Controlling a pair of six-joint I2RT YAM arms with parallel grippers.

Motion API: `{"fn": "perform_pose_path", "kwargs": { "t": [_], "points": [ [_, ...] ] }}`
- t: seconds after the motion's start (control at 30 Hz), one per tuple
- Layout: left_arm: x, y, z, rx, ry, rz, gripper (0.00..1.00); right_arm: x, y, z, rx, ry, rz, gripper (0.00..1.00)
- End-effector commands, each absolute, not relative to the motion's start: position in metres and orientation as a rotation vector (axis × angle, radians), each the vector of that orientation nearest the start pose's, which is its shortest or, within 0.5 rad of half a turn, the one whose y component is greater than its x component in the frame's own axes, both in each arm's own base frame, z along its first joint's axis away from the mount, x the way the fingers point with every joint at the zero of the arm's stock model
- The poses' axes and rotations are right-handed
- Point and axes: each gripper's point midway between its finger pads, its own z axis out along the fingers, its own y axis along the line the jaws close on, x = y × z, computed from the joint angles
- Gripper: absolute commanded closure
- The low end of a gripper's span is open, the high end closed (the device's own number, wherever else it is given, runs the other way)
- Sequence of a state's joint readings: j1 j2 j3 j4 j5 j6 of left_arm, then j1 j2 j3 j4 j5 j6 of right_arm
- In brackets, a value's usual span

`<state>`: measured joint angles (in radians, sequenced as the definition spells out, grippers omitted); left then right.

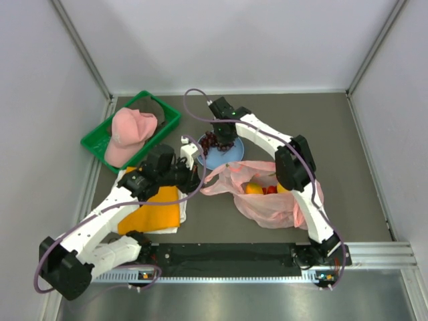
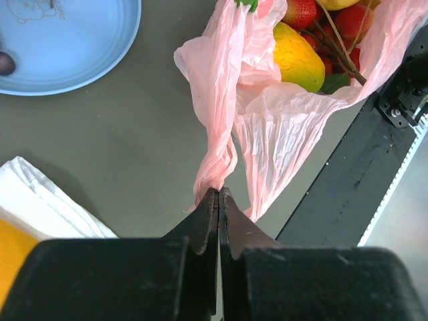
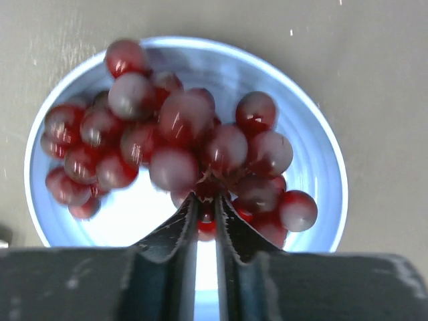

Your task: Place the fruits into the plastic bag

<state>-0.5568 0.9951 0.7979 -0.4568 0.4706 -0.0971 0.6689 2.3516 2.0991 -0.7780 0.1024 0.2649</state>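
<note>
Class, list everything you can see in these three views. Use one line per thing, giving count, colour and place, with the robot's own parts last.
grapes: one bunch, dark red, on the plate
plate: one, light blue, mid-table, behind the plastic bag
plastic bag: one, translucent pink, right of centre, mouth open
mango: one, orange-yellow and green, inside the bag
red fruits: several, exact count hidden, inside the bag
crate: one, green, far left
cap: one, pink, in the crate
orange cloth: one, near left, under the left arm
white cloth: one, beneath the orange cloth
table: one, grey-brown
left gripper: black, shut on the bag's edge
right gripper: black, closed on the grapes, above the plate
</note>
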Motion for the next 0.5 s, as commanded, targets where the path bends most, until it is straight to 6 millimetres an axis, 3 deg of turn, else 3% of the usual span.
{"fn": "perform_pose_path", "kwargs": {
  "t": [0.0, 0.1, 0.47],
  "points": [
    [0.202, -0.222, 0.173, 0.787, 2.135, -0.868, 1.0, 0.442, 0.343, 0.125, -0.45, 2.437, 0.319, 0.94],
    [0.202, -0.223, 0.172, 0.79, 2.139, -0.871, 1.0, 0.438, 0.344, 0.139, -0.448, 2.412, 0.351, 1.0],
    [0.202, -0.223, 0.171, 0.789, 2.141, -0.869, 1.0, 0.426, 0.341, 0.199, -0.413, 2.296, 0.459, 1.0]
  ]
}}
